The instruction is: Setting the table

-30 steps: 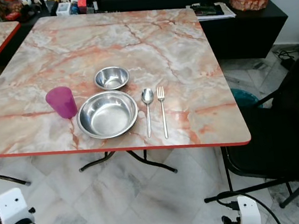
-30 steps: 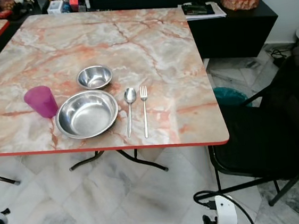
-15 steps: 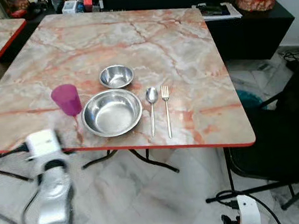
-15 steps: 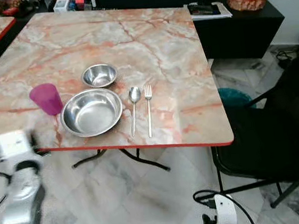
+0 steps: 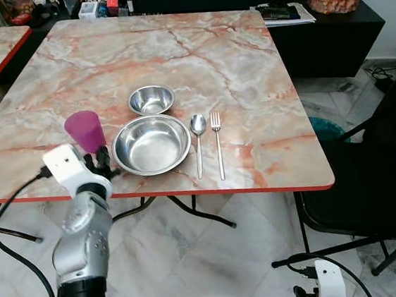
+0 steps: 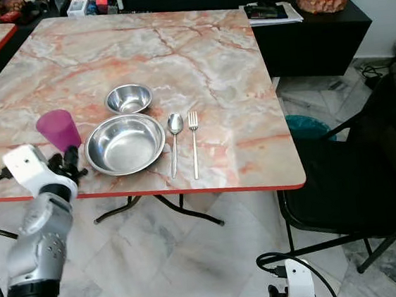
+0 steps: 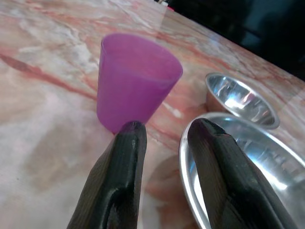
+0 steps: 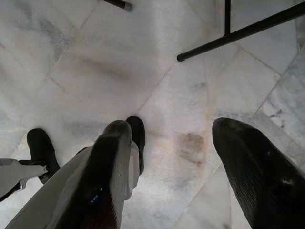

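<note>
On the square pink-and-cream marble-patterned table with a red edge [image 5: 230, 53], a place setting lies near the front edge: a large round stainless-steel bowl [image 5: 151, 145] stands in the middle, a smaller round steel bowl [image 5: 152, 100] sits just behind it, and a translucent purple plastic cup [image 5: 85, 132] stands upright just beside the large bowl on the robot's left. To the right of the large bowl a steel spoon [image 5: 198, 141] and a steel fork [image 5: 217, 143] lie side by side, parallel, handles toward the table's front edge. The left gripper [image 7: 164, 131] is raised over the table's front edge, its two black fingers [image 7: 126, 167] spread a little apart with nothing between them; their tips sit close to the base of the purple cup and the rim of the large bowl, one finger in front of the cup, the other over the bowl's rim. The right gripper [image 8: 171, 143] hangs low over the grey-white marble floor tiles [image 8: 95, 62], its fingers wide apart and empty. A black chair [image 5: 372, 187] stands at the table's right side.
</note>
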